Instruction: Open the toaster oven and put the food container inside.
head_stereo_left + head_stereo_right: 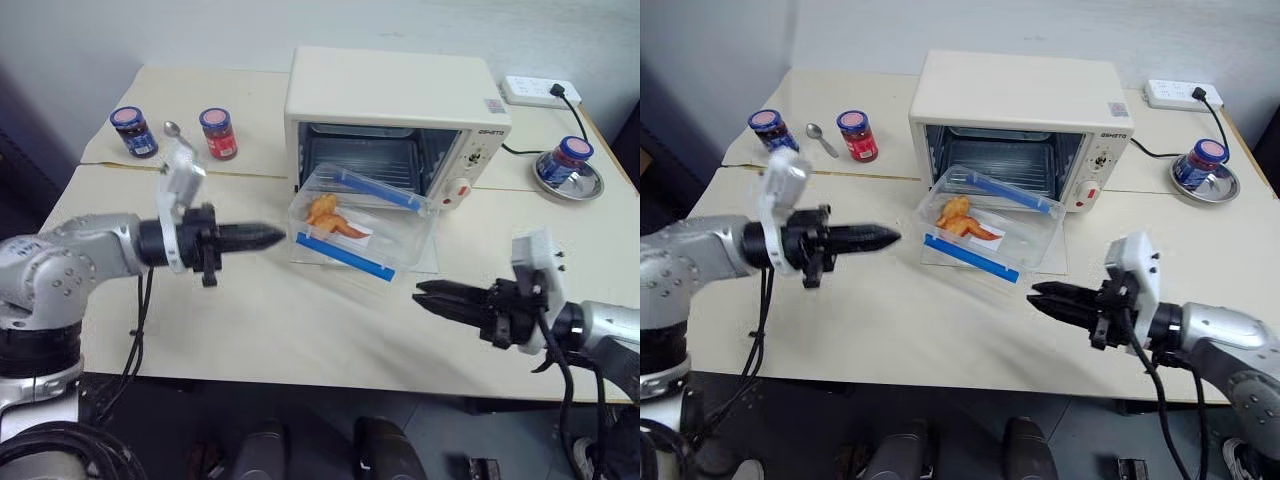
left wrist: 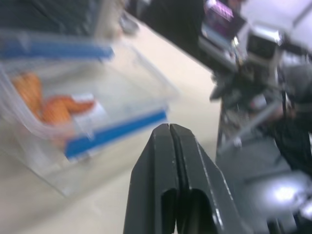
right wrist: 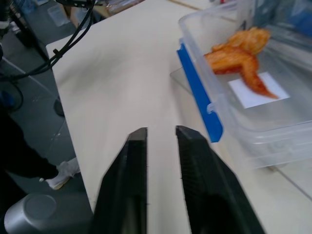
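Note:
The cream-white toaster oven (image 1: 390, 85) stands at the back of the table, its glass door dropped flat. The clear food container (image 1: 360, 225), with blue clips and orange fried pieces inside, rests tilted on that door with its far end at the oven's mouth. My left gripper (image 1: 280, 237) hovers just left of the container, pointing at it, fingers pressed together and empty; the left wrist view shows the left gripper (image 2: 169, 127) the same way. My right gripper (image 1: 418, 291) is near the front right, aimed at the container and apart from it. The right gripper (image 3: 161, 131) has its fingers held open with a clear gap between them, holding nothing.
A blue-labelled jar (image 1: 133, 131), a spoon (image 1: 172, 128) and a red-labelled jar (image 1: 218, 133) sit at the back left. A steel dish (image 1: 590, 182) holding another jar is at the back right, beside a power strip (image 1: 540, 90) and the oven's cord.

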`<state>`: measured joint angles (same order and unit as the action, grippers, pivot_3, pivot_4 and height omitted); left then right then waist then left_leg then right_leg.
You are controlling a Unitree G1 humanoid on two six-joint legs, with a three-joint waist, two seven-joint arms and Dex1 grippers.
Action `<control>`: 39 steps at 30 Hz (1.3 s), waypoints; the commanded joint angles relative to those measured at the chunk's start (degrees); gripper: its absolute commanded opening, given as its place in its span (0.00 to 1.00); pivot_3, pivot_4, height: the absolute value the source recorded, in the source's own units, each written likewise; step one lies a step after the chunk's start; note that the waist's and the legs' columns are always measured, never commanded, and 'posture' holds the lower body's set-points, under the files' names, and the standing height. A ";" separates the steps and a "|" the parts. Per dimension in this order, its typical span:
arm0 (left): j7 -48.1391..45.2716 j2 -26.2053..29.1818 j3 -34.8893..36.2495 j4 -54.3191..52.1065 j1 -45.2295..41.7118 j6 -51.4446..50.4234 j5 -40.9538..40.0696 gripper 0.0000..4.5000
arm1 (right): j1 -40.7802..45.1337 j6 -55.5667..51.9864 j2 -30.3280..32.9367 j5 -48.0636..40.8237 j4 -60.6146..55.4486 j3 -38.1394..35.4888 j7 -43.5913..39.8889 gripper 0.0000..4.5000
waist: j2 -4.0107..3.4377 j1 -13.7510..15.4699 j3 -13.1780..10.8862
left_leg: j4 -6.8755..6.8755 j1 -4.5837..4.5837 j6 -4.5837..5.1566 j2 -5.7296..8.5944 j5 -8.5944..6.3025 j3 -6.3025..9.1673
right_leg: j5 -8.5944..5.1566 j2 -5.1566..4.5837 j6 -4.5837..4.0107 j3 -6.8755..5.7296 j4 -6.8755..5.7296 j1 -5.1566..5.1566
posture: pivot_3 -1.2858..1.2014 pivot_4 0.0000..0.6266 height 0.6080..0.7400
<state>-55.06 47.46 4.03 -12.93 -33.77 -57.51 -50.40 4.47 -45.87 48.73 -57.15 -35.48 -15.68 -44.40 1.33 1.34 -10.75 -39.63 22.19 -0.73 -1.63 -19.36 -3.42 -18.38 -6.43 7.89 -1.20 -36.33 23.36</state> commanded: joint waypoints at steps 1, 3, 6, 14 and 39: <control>-4.00 -1.14 -4.66 1.86 -1.36 7.91 6.49 0.00 | 3.09 2.74 -0.86 3.49 1.88 3.99 -1.67 0.01 | 0.00 0.02 0.00 | 0.00 0.02 0.01 0.01 0.00 0.00 | 0.00 -0.01 0.00 0.01 -0.01 0.01 | 0.52 0.24 1.00; -4.28 -2.33 -6.40 3.70 -2.31 10.08 8.99 0.00 | 4.55 3.95 -1.25 5.84 3.40 6.12 -2.40 0.01 | 0.00 0.04 0.00 | 0.00 0.00 0.03 0.01 -0.02 0.01 | 0.00 -0.01 0.00 0.00 -0.02 0.00 | 0.52 0.24 1.00; -3.15 -5.04 -9.45 7.89 -4.65 13.35 14.08 0.00 | 9.40 5.67 -3.21 10.91 9.08 10.20 -1.64 0.01 | 0.00 -0.04 0.00 | -0.02 0.05 0.07 0.00 -0.03 0.01 | 0.00 0.01 0.00 -0.01 -0.18 0.03 | 0.52 0.24 1.00; -1.41 -12.55 -12.96 17.93 -9.84 20.68 23.27 0.00 | 21.01 12.84 -9.15 25.11 24.25 18.51 -0.87 0.01 | 0.00 -0.21 0.00 | -0.04 0.11 0.08 0.00 -0.03 -0.04 | 0.01 0.02 0.02 -0.03 -0.22 0.10 | 0.52 0.24 1.00; 15.44 -26.63 -5.66 30.64 -17.22 28.09 31.57 0.00 | 35.99 26.65 -24.93 42.74 46.67 18.69 8.60 0.01 | -0.01 -1.66 0.00 | -0.20 0.19 0.06 -0.02 -0.03 0.01 | 0.03 -0.04 0.05 -0.10 -0.49 0.19 | 0.52 0.24 1.00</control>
<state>-40.77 21.73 -2.35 17.16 -49.27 -31.48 -19.59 38.65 -21.51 24.67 -15.45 10.26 4.51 -37.82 1.32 -0.32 -10.75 -39.83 22.38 -0.67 -1.65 -19.38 -3.41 -18.35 -6.47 7.94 -1.31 -36.83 23.55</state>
